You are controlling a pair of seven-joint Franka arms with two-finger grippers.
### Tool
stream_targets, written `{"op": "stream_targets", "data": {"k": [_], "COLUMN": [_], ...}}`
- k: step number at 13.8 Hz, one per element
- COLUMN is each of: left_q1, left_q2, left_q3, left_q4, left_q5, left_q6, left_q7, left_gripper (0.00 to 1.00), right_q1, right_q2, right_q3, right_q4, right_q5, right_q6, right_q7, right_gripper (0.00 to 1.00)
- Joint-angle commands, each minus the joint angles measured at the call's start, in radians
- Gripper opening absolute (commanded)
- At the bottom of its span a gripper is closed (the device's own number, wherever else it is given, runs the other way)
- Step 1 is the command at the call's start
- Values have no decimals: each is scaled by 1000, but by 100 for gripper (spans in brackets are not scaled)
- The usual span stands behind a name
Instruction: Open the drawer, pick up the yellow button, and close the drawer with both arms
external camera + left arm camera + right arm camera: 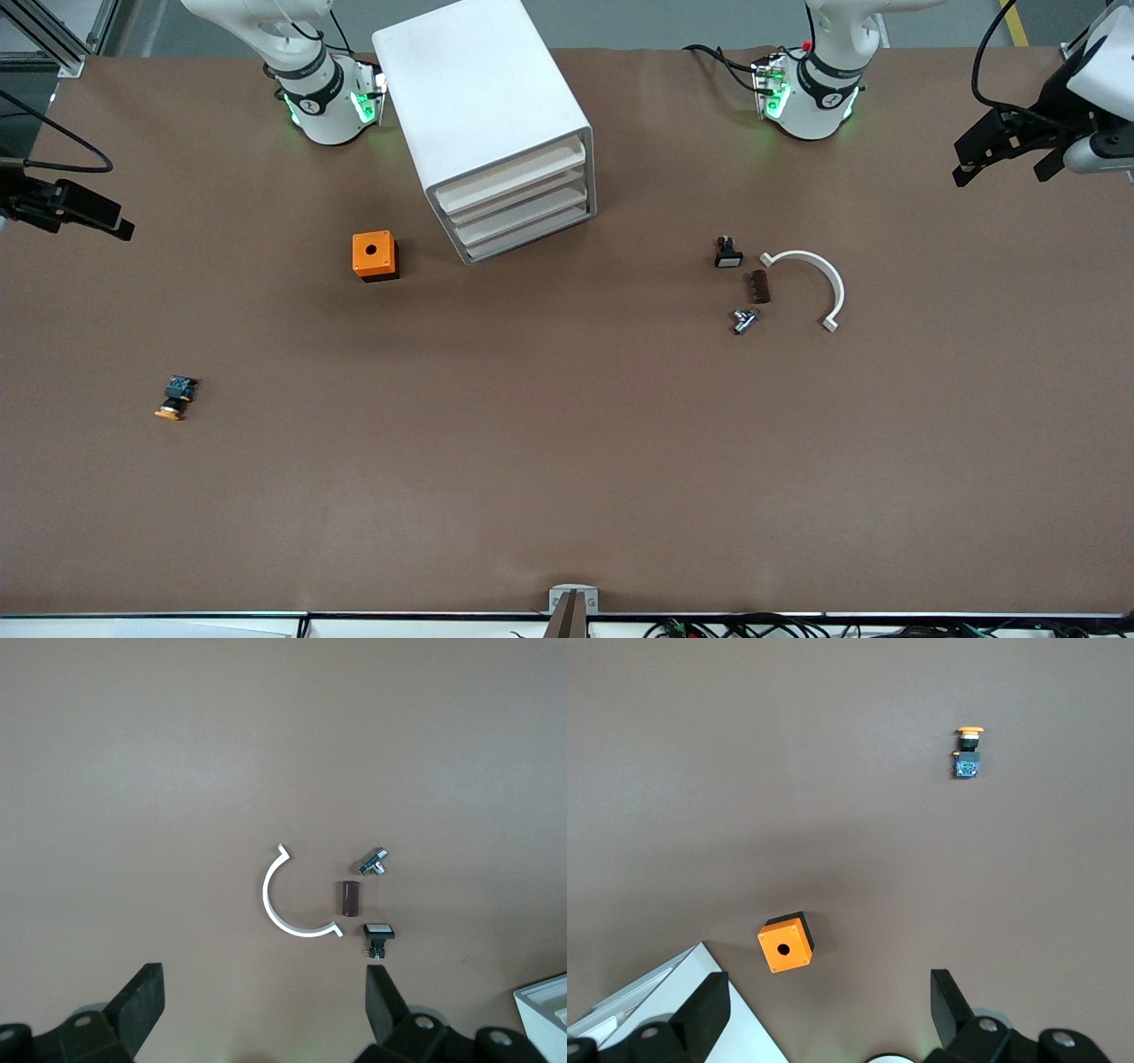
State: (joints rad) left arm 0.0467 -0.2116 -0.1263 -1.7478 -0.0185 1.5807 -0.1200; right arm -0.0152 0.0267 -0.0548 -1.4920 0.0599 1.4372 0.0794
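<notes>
Front view, nearest the camera: the button [177, 397] lies on its side on the brown table [549, 461] toward the right arm's end, orange cap lowest, out in the open and not in any drawer. Farther from the camera stands the orange box [375, 255] with a hole in its top, just beside the white cabinet [490, 120]. The cabinet's three trays all sit pushed in, the top drawer [516, 174] flush with the two below it.

Toward the left arm's end lies a small cluster: a metal fitting [744, 320] nearest the camera, then a dark brown block [760, 286], then a black piece with a white face [727, 254], with a white curved strip [811, 282] arcing just beside them.

Right gripper [75, 211] hangs high over the table's edge at its own arm's end, fingers [707, 1012] spread wide with nothing between them; in its wrist view the orange box sits between the fingers' lines and the button well away from them. Left gripper [1005, 159] hangs high over its own end, fingers [142, 1001] likewise spread and empty, the cluster lying just ahead of them, well apart from the tips.
</notes>
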Motion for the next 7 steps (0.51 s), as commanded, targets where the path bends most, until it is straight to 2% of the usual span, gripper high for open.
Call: {"op": "stream_targets", "data": {"k": [1, 3, 7], "left_q1": [-11, -11, -5], "left_q2": [41, 63, 64], "left_q3": [0, -7, -6], "left_q4": [63, 99, 109], "left_q5": [-9, -1, 2], "left_q6": [-8, -66, -73], "left_q7": [13, 14, 14], "left_gripper": [100, 100, 100], "right_q1": [-9, -6, 1], "right_q2": [-45, -60, -79], "right_q3": [7, 10, 15], "right_q4": [-36, -42, -42], "right_q5": [-17, -37, -58], "right_q6": [8, 14, 20], "right_q7": [-15, -15, -30], "right_gripper": [100, 100, 100]}}
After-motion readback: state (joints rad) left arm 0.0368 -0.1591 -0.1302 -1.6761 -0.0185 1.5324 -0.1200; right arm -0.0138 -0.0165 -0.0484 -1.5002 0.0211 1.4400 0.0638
